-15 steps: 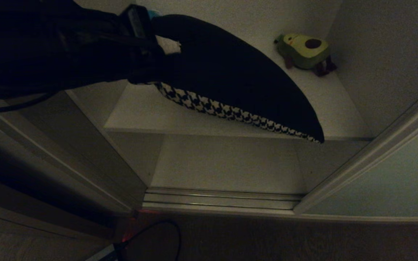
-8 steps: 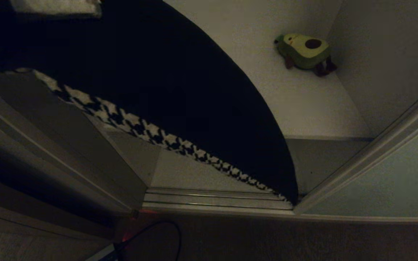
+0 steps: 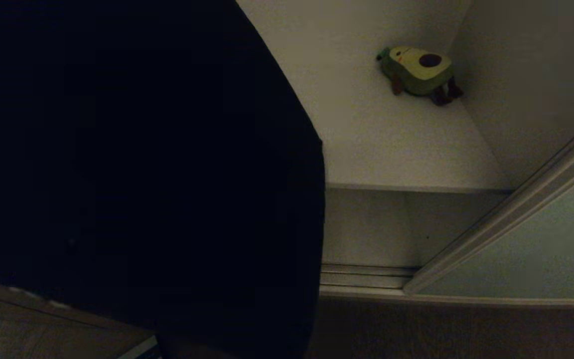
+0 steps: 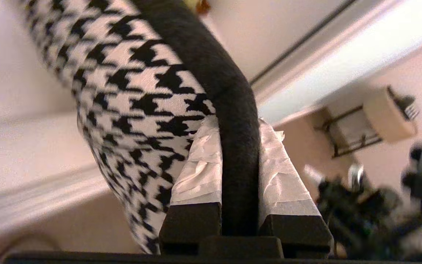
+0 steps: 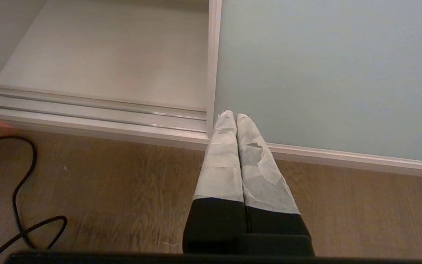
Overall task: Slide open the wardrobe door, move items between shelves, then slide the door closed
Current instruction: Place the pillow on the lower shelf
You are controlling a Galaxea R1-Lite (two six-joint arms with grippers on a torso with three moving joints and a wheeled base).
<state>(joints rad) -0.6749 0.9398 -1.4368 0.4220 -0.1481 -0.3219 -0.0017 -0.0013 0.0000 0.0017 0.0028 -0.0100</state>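
Your left gripper [image 4: 239, 172] is clamping its jaws on the cushion [image 4: 141, 91]; your right gripper [image 5: 236, 119] is hanging with jaws pressed together.

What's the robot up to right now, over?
Left gripper shut on cushion edge. Right gripper shut, empty, parked near sliding door. Cushion blocks half the head view; avocado toy on shelf.
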